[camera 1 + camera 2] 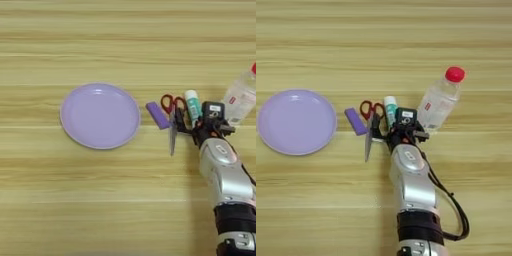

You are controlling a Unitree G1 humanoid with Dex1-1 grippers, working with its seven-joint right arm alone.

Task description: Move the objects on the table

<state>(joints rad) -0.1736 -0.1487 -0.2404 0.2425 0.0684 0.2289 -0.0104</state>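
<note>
light and stiff, most likely, the white-and-green glue stick (390, 109): a smooth plastic cylinder, apt to roll or slip, best pinched across the middle of the barrel. thin and rigid, the red-handled scissors (370, 127), lying flat with blades pointing toward the robot; awkward to lift off the wood except at the handle loops or where blades meet handles. small and blocky, the purple block (355, 121), easy to take across its short sides. broad and shallow, the lavender plate (296, 121), graspable only at the rim (probably better as a receiver than as a thing to carry).

right at the cluster, the right gripper (387, 130), just beside the glue stick's near end and beside the scissors' handles, with the silver forearm rising from the bottom edge. the black fingers stand wide open, closing; impossible to tell whether anything sits between them. block just left of the scissors, plate well apart to the left on the table (316, 200). just right of the gripper, a clear bottle with a red cap (438, 102), lying tilted, close enough to be nudged.
</note>
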